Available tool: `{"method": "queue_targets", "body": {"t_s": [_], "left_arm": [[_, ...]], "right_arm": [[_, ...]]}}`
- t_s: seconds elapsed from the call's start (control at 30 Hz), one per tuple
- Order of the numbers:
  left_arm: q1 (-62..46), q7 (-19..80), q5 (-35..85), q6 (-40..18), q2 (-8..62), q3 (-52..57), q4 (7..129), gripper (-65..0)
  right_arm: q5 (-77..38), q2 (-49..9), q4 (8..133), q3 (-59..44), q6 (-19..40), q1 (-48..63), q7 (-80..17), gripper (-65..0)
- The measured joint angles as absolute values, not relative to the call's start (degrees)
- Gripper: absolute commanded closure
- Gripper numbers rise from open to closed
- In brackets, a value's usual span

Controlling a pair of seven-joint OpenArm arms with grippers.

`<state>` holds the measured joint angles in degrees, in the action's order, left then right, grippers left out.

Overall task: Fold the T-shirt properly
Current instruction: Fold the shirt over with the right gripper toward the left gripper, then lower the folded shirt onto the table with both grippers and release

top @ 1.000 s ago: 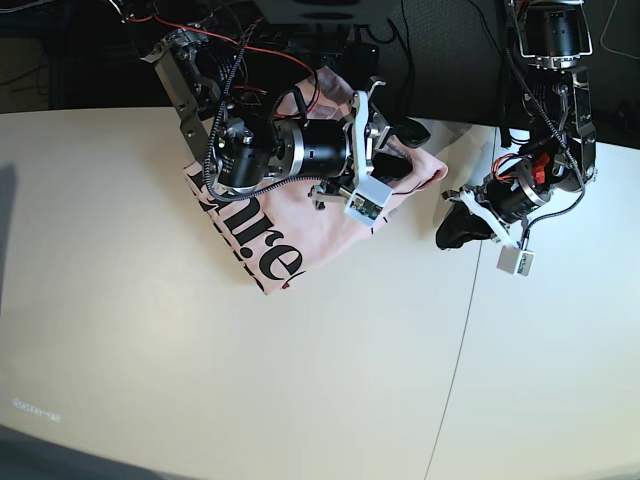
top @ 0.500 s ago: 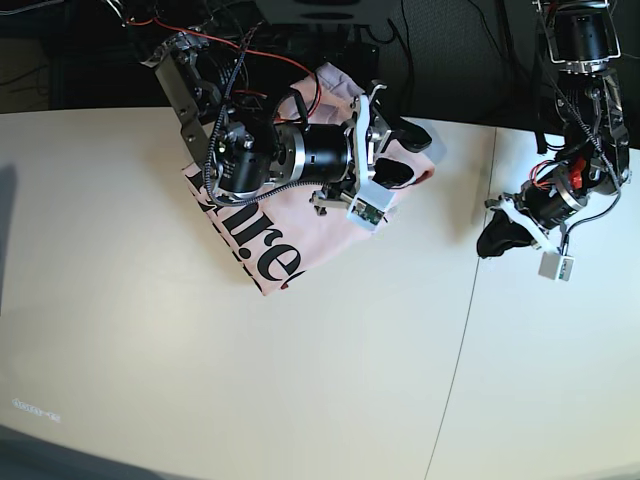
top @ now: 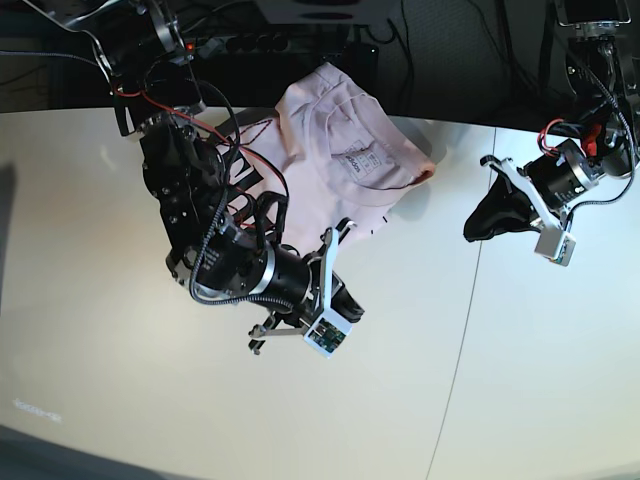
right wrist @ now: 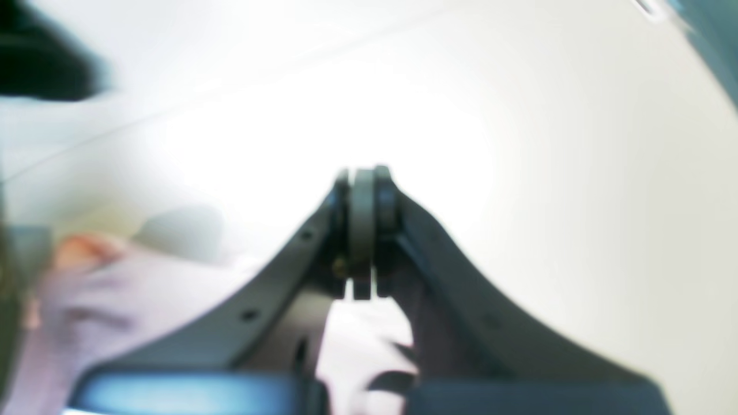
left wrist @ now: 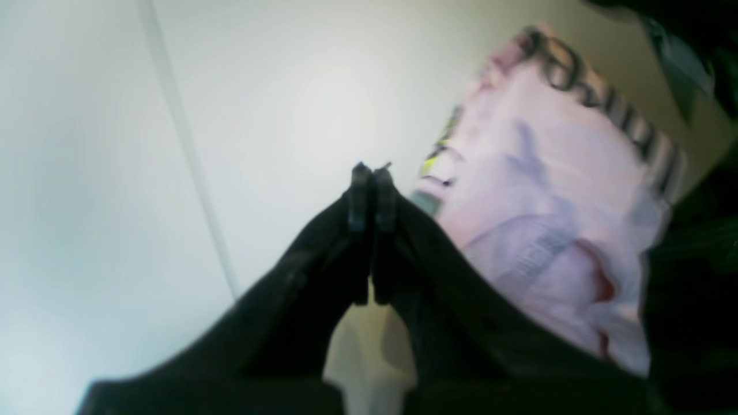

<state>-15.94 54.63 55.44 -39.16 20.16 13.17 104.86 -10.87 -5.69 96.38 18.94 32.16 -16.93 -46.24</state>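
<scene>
Both the left gripper (left wrist: 372, 173) and right gripper (right wrist: 363, 178) are closed, empty, clear of the T-shirt (top: 340, 150): soft, limp, best pinched at hem corners.

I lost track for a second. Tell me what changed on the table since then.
The right gripper, open above the T-shirt before, shut empty and swung toward the near edge of the table. The shirt now shows its neck label. The left gripper stayed shut and empty, drifting only slightly.

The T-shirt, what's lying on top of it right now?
The right arm crosses over the T-shirt, hiding its left part and most of the black lettering. The shirt's right part is bare, with the white neck label showing. Neither gripper holds it.
</scene>
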Motion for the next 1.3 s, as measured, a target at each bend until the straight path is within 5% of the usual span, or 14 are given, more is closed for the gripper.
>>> {"method": "queue_targets", "body": {"t_s": [0.63,0.97,1.3], "left_arm": [[-20.60,50.09,39.86,-39.27,14.63,-20.01,111.61,0.0],[-19.94,45.32,31.90,-39.27,14.26,-21.04,101.45,0.0],[-14.72,44.60,29.78,-39.29,16.29,-15.40,98.83,0.0]], "right_arm": [[-14.00,-6.66,71.00,14.48,32.16,-27.31,-46.57,0.0],[-22.68,-7.51,70.22,14.61,32.18,-27.18,-53.71,0.0],[-40.51,-17.43,70.22,14.63,32.23,-25.85,-57.98,0.0]]}}
